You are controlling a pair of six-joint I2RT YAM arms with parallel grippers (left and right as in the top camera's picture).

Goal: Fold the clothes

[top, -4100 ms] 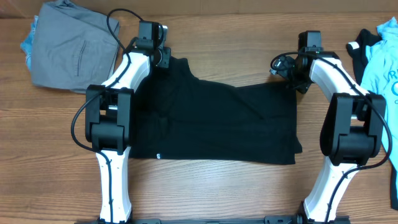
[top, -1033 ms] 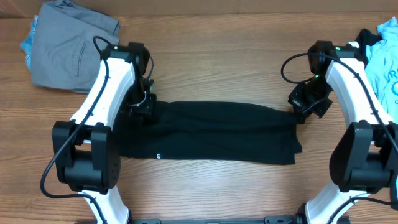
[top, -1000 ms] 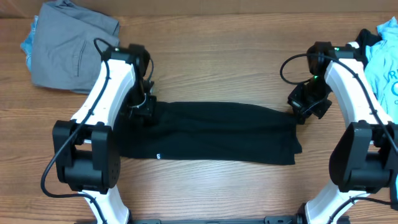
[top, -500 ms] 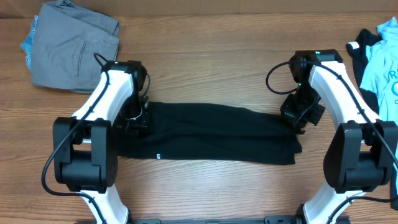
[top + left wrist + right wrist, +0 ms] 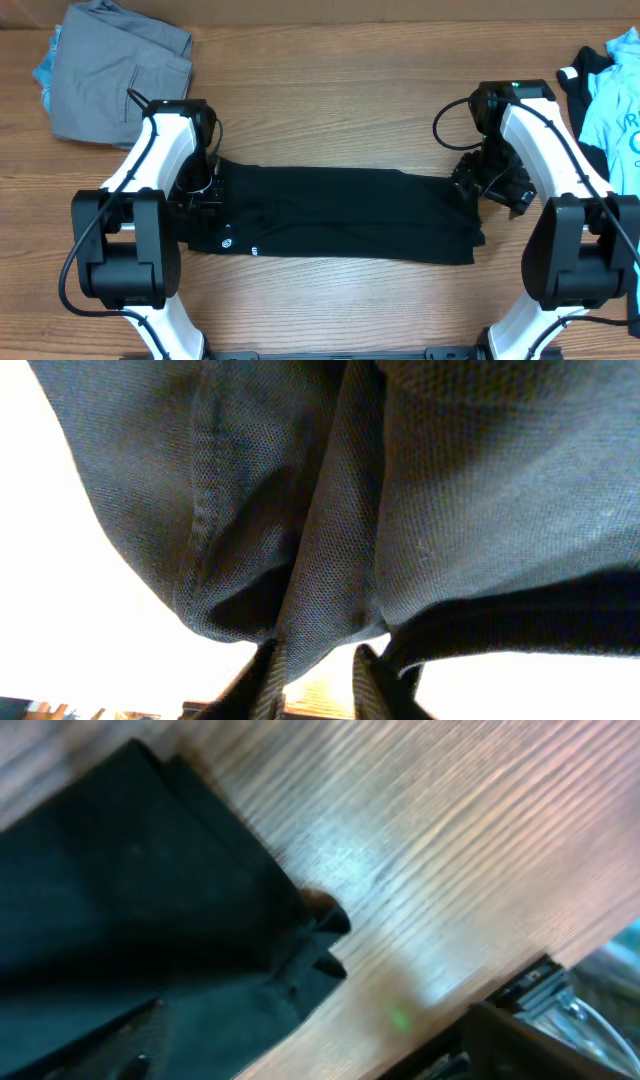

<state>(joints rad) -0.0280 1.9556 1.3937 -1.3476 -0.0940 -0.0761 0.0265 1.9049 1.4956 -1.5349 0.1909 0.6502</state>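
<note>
shirt position: black T-shirt (image 5: 340,215) lies flat across the middle of the desk (image 5: 340,110) as a long left-to-right band. Top edge looks brought down over the lower part, so likely one lengthwise fold is laid.
logo: small white round mark (image 5: 228,240) shows near the shirt's left end, facing up.
left hand: left hand (image 5: 205,192) is low on the shirt's left end. Wrist view shows the fingers (image 5: 265,682) close together with a fold of cloth running down between them; cannot tell if it is pinched or loose.
right hand: right hand (image 5: 492,185) is at the shirt's right end, spread wide, holding nothing. The shirt corner (image 5: 315,935) rests on bare wood.
why both ends: one hand per end let the top edge come down at both ends together.
stage: judged early-to-mid; crosswise folds not yet done.
other clothes: grey garment (image 5: 115,70) far left and light blue shirt (image 5: 618,95) far right, well apart from the shirt.
</note>
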